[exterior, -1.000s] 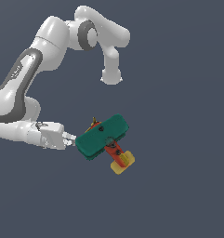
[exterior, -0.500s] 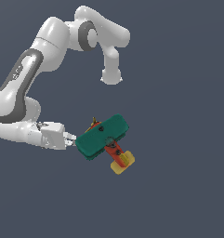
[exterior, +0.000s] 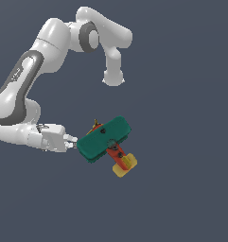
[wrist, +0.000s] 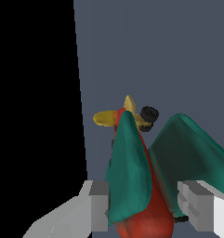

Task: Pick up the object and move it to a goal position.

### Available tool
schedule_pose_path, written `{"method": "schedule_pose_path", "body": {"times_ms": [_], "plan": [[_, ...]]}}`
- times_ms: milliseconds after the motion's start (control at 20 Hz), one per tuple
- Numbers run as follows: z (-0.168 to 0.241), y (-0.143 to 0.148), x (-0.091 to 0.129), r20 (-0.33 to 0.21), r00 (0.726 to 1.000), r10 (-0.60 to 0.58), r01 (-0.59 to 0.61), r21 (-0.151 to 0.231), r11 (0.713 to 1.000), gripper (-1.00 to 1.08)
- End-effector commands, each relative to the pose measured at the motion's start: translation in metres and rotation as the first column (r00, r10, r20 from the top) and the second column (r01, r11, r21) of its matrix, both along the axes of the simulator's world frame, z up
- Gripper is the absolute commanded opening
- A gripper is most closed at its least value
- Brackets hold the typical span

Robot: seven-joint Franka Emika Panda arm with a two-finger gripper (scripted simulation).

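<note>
Teal-winged biplane (exterior: 106, 139) unmoved, tool (exterior: 75, 142) still clamped

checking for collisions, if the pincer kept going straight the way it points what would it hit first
The toy biplane. The pincer already has a finger on each side of its teal wing and red body, so the plane lies directly ahead; whether the fingers actually press on it is unclear.

A plain dark blue-grey surface (exterior: 181, 198) fills the scene behind everything.
</note>
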State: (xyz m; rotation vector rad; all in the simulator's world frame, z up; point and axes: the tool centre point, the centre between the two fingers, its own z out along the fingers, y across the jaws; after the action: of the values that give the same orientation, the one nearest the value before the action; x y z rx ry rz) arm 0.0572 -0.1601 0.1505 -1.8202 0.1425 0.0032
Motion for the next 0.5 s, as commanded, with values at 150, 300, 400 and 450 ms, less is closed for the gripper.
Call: {"method": "schedule_pose_path", "body": {"times_ms": [150,300,400,450], "plan": [[-0.002,0.009,0.000,0.000,1.000,0.001,-0.001,0.000,1.000,0.28],[-0.005,0.018,0.001,0.000,1.000,0.001,-0.001,0.000,1.000,0.28],[-0.007,0.024,0.001,0.000,1.000,0.001,-0.001,0.000,1.000,0.28],[-0.007,0.027,0.001,0.001,1.000,0.002,-0.002,-0.001,1.000,0.28]]}}
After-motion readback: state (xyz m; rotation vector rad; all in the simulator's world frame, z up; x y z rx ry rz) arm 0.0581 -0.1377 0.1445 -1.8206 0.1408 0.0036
